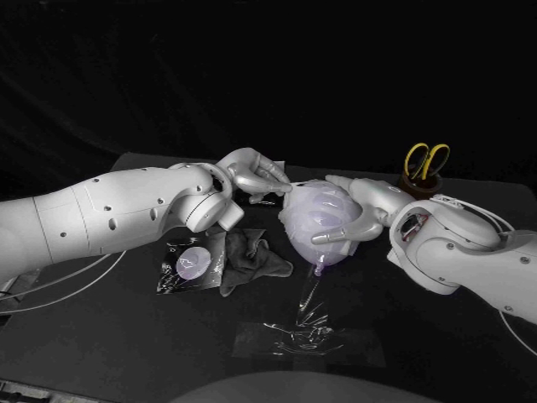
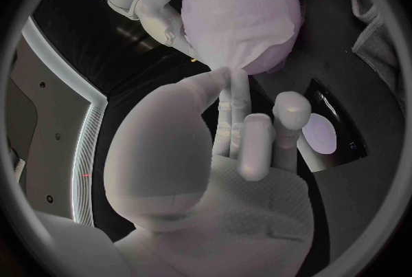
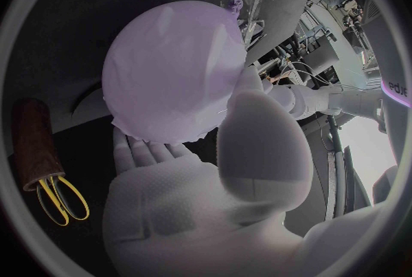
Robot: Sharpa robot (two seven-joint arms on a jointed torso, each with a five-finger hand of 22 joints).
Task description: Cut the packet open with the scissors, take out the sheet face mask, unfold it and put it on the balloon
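While the head view sets the balloon (image 1: pixel 304 210) on its clear stand (image 1: pixel 303 329), the left wrist view reveals the left hand (image 2: pixel 206 174) pinching the sheet face mask (image 2: pixel 244 9) draped over it. The right wrist view shows the right hand (image 3: pixel 198 201) cupping the balloon, fingers spread.

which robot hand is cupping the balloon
The right robot hand: its palm and fingers cradle the balloon, while the left robot hand only touches it with fingertips.
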